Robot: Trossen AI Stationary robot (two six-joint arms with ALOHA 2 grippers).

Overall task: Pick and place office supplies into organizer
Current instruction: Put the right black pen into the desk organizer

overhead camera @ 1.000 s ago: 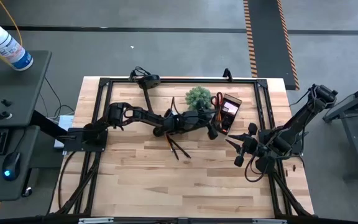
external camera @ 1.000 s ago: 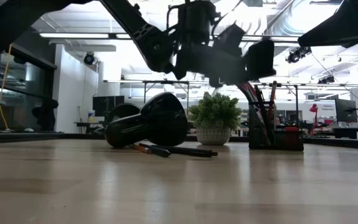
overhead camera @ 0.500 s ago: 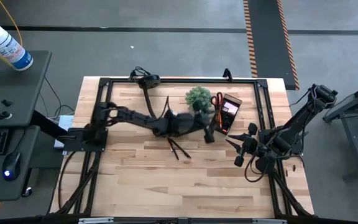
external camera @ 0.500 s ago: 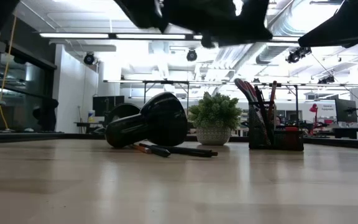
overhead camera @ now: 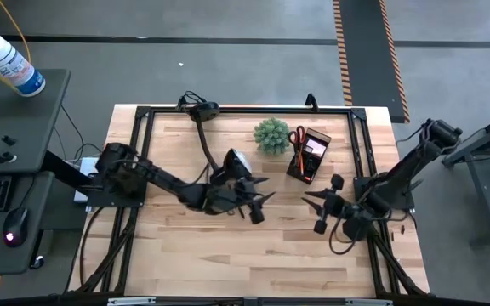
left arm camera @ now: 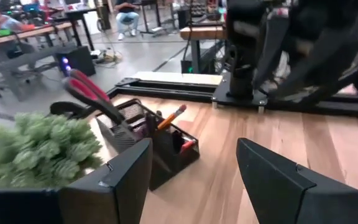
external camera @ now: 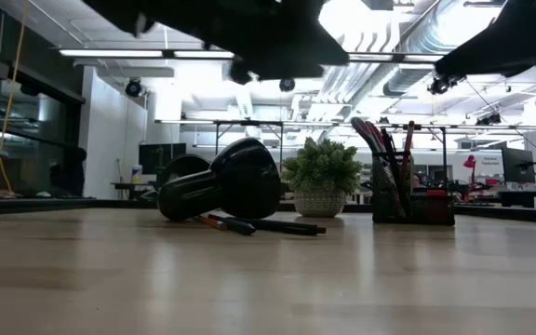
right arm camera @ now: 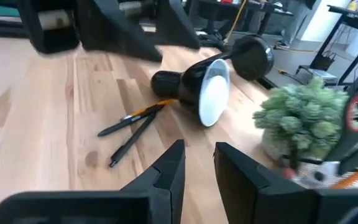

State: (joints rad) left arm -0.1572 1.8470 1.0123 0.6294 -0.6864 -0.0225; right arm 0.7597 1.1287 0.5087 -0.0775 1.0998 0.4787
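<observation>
The black organizer (overhead camera: 309,157) stands at the far right of the table, with red-handled scissors (left arm camera: 86,90) and an orange pencil (left arm camera: 171,116) upright in it. Several dark pens and an orange pencil (right arm camera: 132,127) lie flat on the wood near the lamp, also seen in the low view (external camera: 268,224). My left gripper (overhead camera: 262,200) hangs open above those pens, pointing toward the organizer with nothing between its fingers (left arm camera: 193,149). My right gripper (overhead camera: 311,202) hovers right of it, facing the pens, its fingers (right arm camera: 199,152) narrowly apart and empty.
A black desk lamp lies tipped over, its white-faced head (overhead camera: 235,160) resting on the wood beside the pens. A green plant in a white pot (overhead camera: 271,134) stands just left of the organizer. The near half of the table (overhead camera: 228,255) is bare wood.
My left gripper has drawn back from over the organizer toward the table's left and near side, rising toward the top of the low view, and has stayed open. My right gripper has edged slightly toward the left. The pens, the lamp and the organizer have kept their places.
</observation>
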